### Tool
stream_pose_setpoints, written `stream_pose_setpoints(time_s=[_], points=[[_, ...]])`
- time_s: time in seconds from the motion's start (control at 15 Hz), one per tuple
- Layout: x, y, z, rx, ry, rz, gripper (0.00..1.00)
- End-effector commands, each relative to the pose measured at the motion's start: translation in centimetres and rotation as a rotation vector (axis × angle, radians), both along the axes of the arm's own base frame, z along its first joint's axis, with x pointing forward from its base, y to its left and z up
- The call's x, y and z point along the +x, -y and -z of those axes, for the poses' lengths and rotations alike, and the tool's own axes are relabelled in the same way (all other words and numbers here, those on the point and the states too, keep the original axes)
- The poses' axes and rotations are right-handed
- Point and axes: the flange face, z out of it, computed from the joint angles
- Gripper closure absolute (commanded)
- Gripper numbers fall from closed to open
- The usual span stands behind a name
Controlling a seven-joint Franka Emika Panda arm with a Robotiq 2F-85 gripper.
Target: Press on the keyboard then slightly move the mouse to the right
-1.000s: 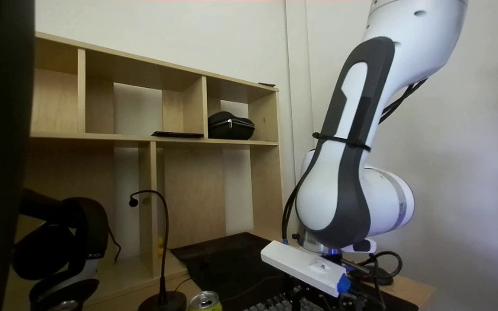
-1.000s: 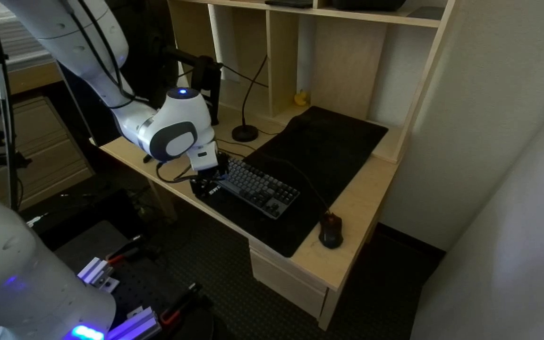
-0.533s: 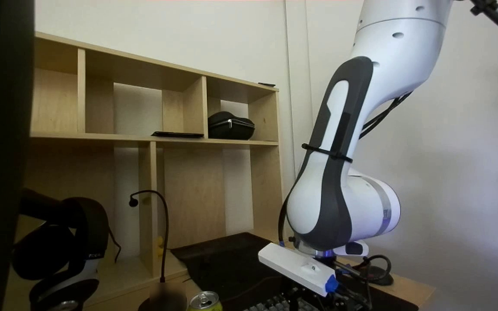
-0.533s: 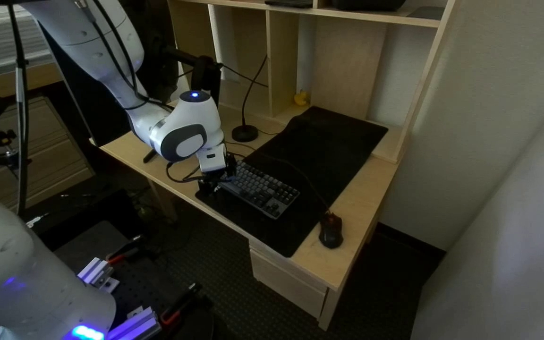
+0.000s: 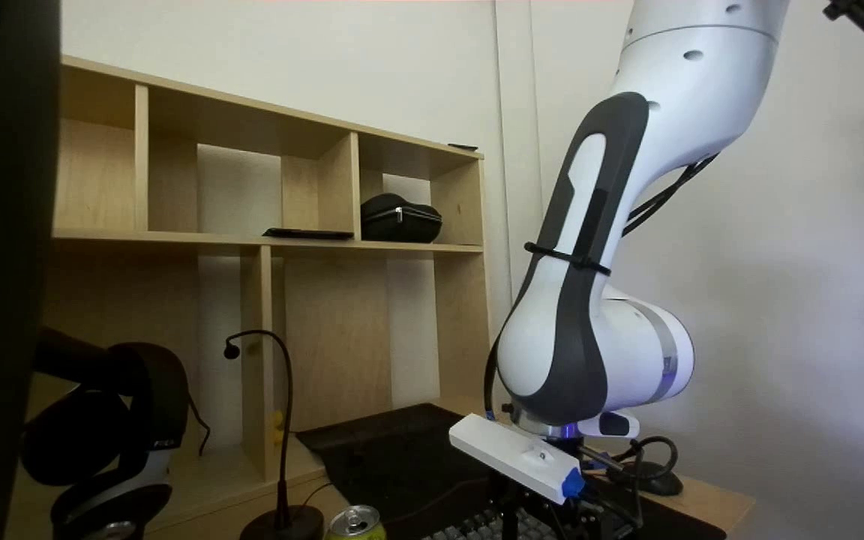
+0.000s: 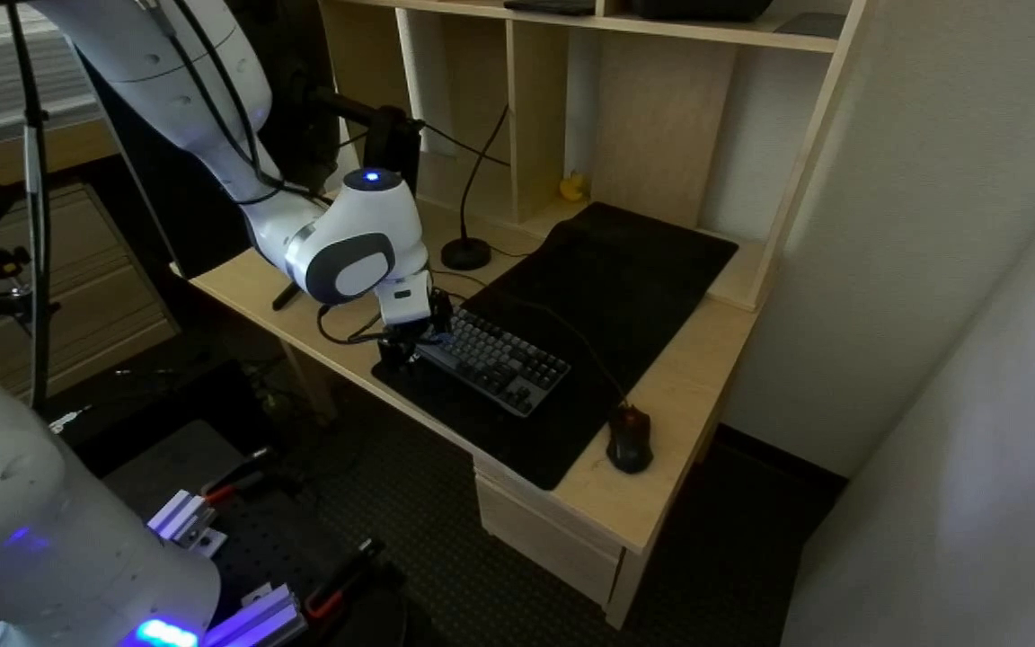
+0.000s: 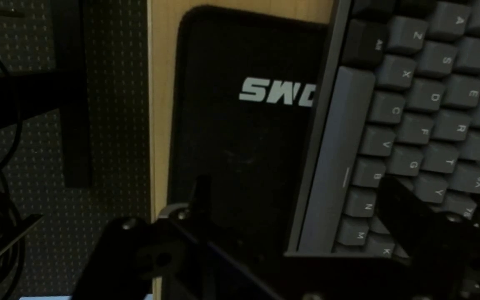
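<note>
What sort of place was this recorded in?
Likely a home study or office: there is a wooden desk with a keyboard and a corded mouse on it. Which of the two, I can't tell.

Keyboard (image 6: 501, 361) lies on the mat (image 6: 634, 279), left of the mouse (image 6: 630, 440)

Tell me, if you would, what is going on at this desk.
A robot arm is at the keyboard, which lies on a mat. Its tool is open; in the wrist view one side shows over the keyboard and the other over the mat. Whether it is pressing any keys I cannot tell. The mouse sits away from the tool, on the bare wood of the desk, so its nudge to the right is probably yet to come.
</note>
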Motion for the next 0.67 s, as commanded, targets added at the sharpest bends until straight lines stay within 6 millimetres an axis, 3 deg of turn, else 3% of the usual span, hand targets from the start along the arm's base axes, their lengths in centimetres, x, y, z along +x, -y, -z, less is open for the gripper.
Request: stream_pose_setpoints(time_s=[0.0,0.6], points=[[0.22,0.3,0.35,0.005,-0.039,-0.002,0.0],[-0.23,-0.04,0.49,0.007,-0.064,-0.002,0.0]])
